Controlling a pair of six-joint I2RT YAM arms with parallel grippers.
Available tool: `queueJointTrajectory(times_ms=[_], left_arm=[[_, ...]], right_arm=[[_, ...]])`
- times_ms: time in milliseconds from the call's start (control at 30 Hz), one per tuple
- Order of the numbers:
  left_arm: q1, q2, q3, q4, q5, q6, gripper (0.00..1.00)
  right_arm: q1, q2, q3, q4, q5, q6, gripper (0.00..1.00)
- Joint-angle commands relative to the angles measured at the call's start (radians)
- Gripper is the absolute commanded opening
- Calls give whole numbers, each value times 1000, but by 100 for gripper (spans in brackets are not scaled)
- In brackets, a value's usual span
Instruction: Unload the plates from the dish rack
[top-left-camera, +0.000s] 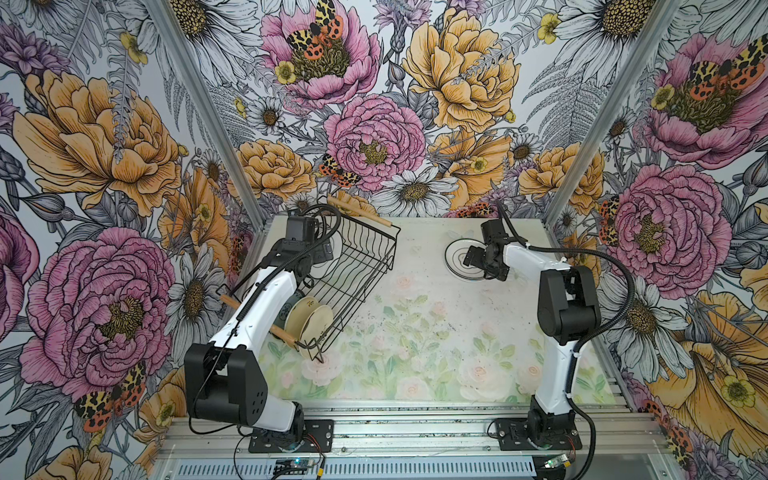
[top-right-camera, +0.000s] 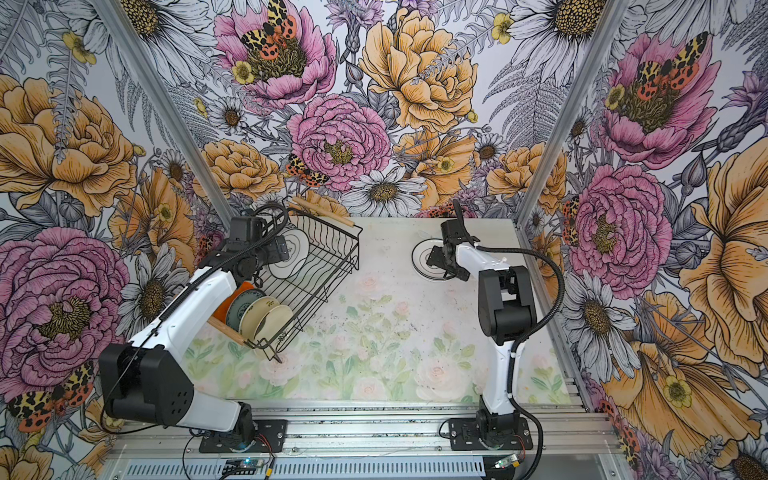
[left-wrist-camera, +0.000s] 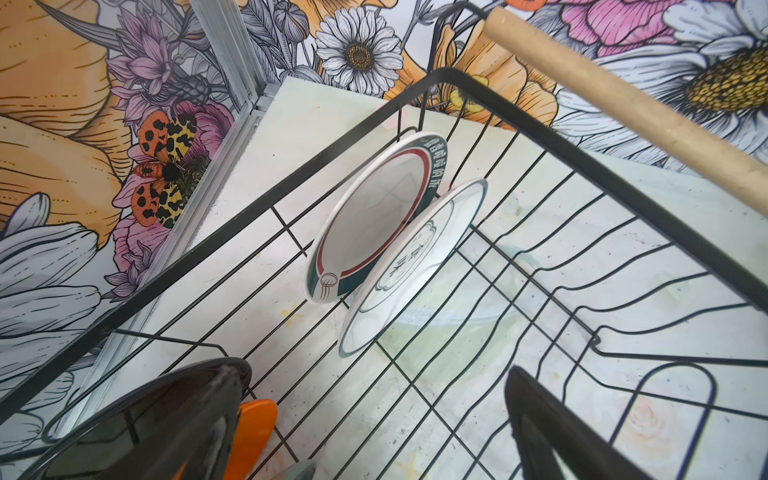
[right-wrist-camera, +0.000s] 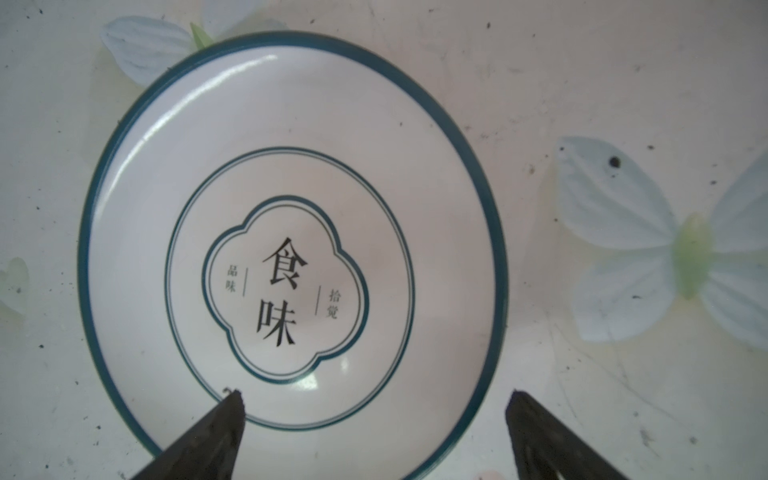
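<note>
Although one teal-rimmed plate (right-wrist-camera: 291, 232) lay flat and face up near the far right corner of the table (top-left-camera: 436, 332), well apart from the dish rack (top-left-camera: 376, 243), the rest of the plates were not yet unloaded. The rack sat skewed along the table's left edge, its far end toward the far left corner.

At its near end, cream plates (top-right-camera: 266, 318), a teal plate (top-right-camera: 243, 309) and an orange plate (top-right-camera: 235, 297) stood on edge, packed face to face in the wire slots. At its far end, a red-banded plate (left-wrist-camera: 374, 216) and a thin-rimmed plate (left-wrist-camera: 415, 266) leaned together against the side wires. Standing that way, each offered an upright rim for a pinch from above.

The left gripper (left-wrist-camera: 376, 374) hung above the rack over the bare floor wires between the two groups. Its jaws were spread wide and held nothing, and they pointed at the far pair; I judged it was lining up a pick there. What looked like a black plate (left-wrist-camera: 104, 428) sat close by one finger, and I could not tell whether they touched.

The right gripper (right-wrist-camera: 376, 395) hovered low over the flat plate's rim. Its jaws were wide apart and gripped nothing, with one fingertip above the plate and the other above bare table. That corner spot probably kept the table's middle free for later plates.

A wooden handle (left-wrist-camera: 623, 99) spanned the rack's far end, something to clear when lifting.
</note>
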Motion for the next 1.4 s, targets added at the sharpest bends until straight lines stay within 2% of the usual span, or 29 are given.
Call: queueJointTrajectory(times_ms=[0,133,200,600,867,1133,1367], left_arm=[[24,49,49,-14,60,78,99],[52,122,92,-42,180,132,98],[52,156,115,-60,198,164,96],[79,274,239,-80,154,262,89],[83,379,309,-85,182,348,75],[84,428,348,-91,195,365,64],[86,440,342,-95,175,372,46]], right_arm=[[7,-86,-5,-2,19,-30,99],[3,-137,-31,0,15,-56,99],[0,-163,-50,0,13,-70,99],[-53,-261,-122,7,-29,-123,99],[-70,-288,-161,21,-46,-128,99],[-84,-316,-186,27,-47,-127,99],[-88,-323,-193,32,-62,-127,100]])
